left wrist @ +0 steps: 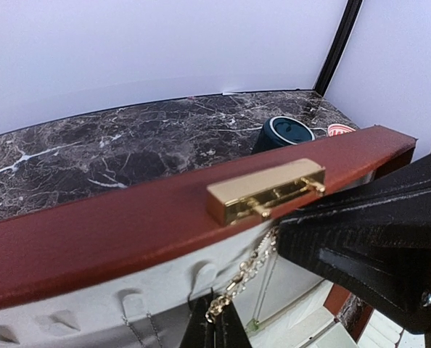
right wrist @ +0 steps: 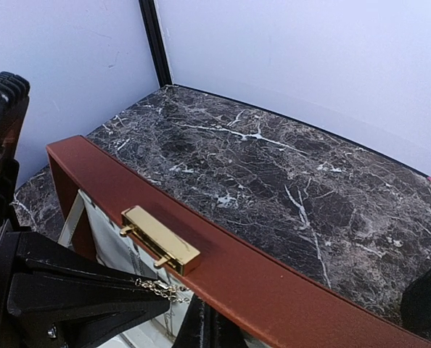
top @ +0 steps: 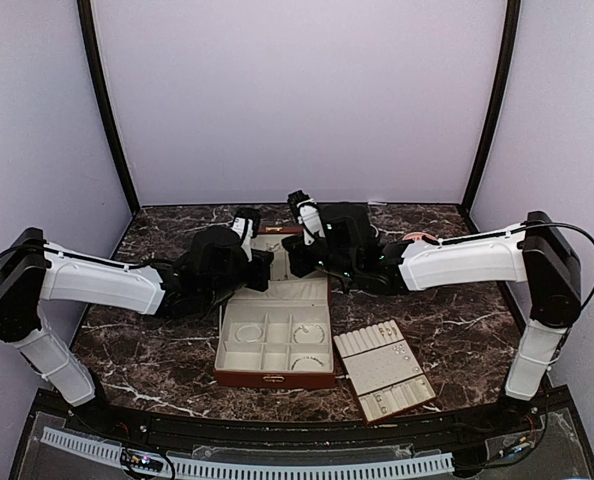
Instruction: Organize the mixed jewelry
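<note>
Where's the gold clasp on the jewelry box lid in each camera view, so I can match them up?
Top external: small, on the lid's top rim; the lid stands upright between the two arms.
Left wrist: the gold clasp sits right of centre on the lid's rim, above the gold chain.
Right wrist: lower left of centre, on the same rim.
Shared landmark: the red-brown lid, seen in all three views.

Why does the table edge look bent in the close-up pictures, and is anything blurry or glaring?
Left wrist view: a wide lens seems to bow the marble table at its far edge; the gold clasp is sharp, the gold chain slightly soft. Right wrist view: the clasp glints mildly, without harsh glare. Top external view: even light, soft shadows, the table's near edge curved too.
</note>
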